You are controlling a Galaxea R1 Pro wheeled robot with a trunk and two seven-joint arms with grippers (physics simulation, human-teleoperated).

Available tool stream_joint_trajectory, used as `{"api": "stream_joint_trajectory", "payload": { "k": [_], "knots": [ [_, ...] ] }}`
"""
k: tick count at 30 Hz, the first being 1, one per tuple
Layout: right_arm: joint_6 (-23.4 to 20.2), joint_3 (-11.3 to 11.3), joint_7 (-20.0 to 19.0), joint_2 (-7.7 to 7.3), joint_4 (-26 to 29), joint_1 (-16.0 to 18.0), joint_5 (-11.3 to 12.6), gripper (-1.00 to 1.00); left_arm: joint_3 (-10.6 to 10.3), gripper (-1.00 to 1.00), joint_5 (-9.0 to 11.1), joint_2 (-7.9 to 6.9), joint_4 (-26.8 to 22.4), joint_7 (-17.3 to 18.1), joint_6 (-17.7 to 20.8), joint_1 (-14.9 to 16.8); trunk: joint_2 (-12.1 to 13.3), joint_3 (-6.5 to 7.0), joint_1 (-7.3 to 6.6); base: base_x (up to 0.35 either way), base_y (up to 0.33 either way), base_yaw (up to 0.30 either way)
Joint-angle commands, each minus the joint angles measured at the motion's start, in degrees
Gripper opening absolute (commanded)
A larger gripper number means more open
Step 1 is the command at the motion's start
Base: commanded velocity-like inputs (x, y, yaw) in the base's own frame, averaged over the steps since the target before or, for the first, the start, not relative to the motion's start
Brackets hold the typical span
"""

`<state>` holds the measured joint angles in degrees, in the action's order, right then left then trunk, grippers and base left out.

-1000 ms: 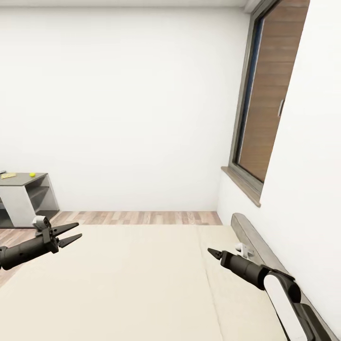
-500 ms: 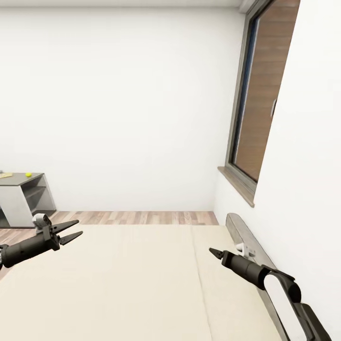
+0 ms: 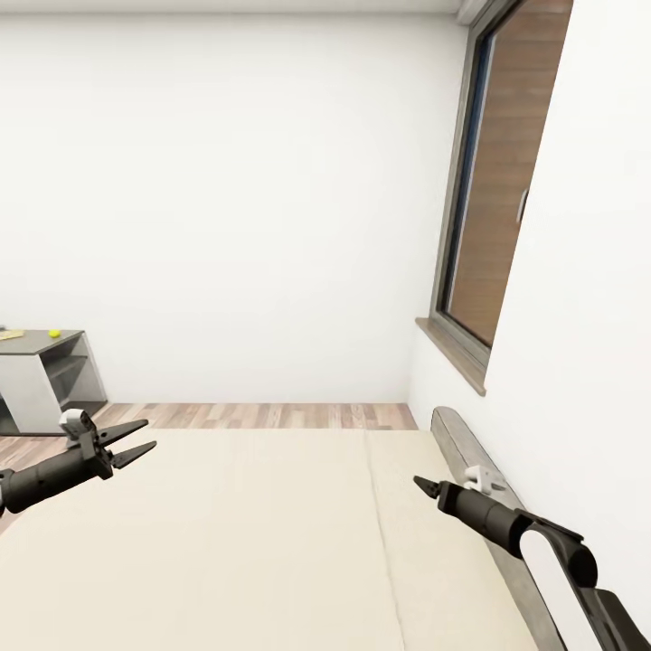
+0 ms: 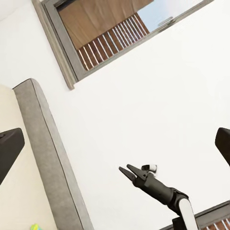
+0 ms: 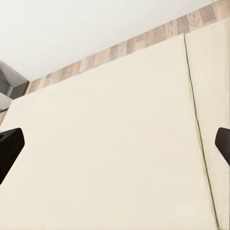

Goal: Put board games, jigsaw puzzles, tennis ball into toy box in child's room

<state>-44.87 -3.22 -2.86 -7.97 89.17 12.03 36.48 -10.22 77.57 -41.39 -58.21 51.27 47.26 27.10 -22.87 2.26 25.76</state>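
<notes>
Facing the bed (image 3: 235,533) in the head view, you have both arms raised over the cream mattress. The left pincer (image 3: 136,438) stands wide open and holds nothing. The right pincer (image 3: 423,485) points forward with its tips wide apart, and nothing shows between the tips. The visible part of the mattress carries no game boxes. Far to the left, a grey counter (image 3: 36,342) carries a small yellow-green dot, probably the tennis ball (image 3: 55,333), and a flat yellowish item at the frame edge, too small to identify. The toy box cannot be made out.

In the left wrist view, you see the right arm against the white wall, the window (image 4: 115,28) and the grey headboard (image 4: 48,153). A speck of colour sits at the frame edge beside the headboard; you cannot identify it.

In the right wrist view, you see bare mattress with its seam (image 5: 196,120), a strip of wood floor (image 5: 134,45) and a corner of the counter.

Judgement: the step in hand is locating the two board games on the bed. The next move calls for lowering or turning the head view toward the nearer mattress area before reaching.
</notes>
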Motion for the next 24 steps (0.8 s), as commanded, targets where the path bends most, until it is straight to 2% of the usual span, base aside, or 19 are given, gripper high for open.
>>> {"api": "stream_joint_trajectory", "payload": {
  "k": [1, 15, 21, 22, 24],
  "knots": [
    [-0.3, -0.1, -0.3, 0.00, 0.0, 0.0, -0.5, 1.00, -0.2, 1.00, 0.4, -0.05, 0.0, 0.1, 0.3, 0.1, 0.0, -0.03, 0.02, 0.000, 0.000, 0.000],
    [-0.4, -0.1, 0.0, -0.01, -0.4, 0.2, -5.1, 1.00, -0.2, 1.00, 0.4, 0.07, -0.1, 0.0, 0.3, 0.1, 0.0, -0.78, 0.02, 0.000, 0.000, 0.000],
    [-0.2, -0.1, 0.2, -0.09, -2.3, 1.6, -7.1, 1.00, -0.3, 1.00, 0.3, 0.61, -0.1, -0.3, 0.4, 0.1, 0.0, -1.33, 0.02, 0.000, 0.000, 0.000],
    [-0.2, -0.1, 0.2, -0.09, -7.0, 2.9, -7.9, 1.00, -0.3, 1.00, 0.2, 0.84, -0.1, -0.4, 0.4, 0.1, 0.0, -1.42, 0.02, 0.000, 0.000, 0.000],
    [-0.1, -0.1, 0.2, -0.10, -9.6, 4.1, -8.0, 1.00, -0.4, 1.00, 0.0, 1.58, -0.1, -0.7, 0.4, 0.2, 0.0, -1.61, 0.02, 0.000, 0.000, 0.000]
  ]
}}
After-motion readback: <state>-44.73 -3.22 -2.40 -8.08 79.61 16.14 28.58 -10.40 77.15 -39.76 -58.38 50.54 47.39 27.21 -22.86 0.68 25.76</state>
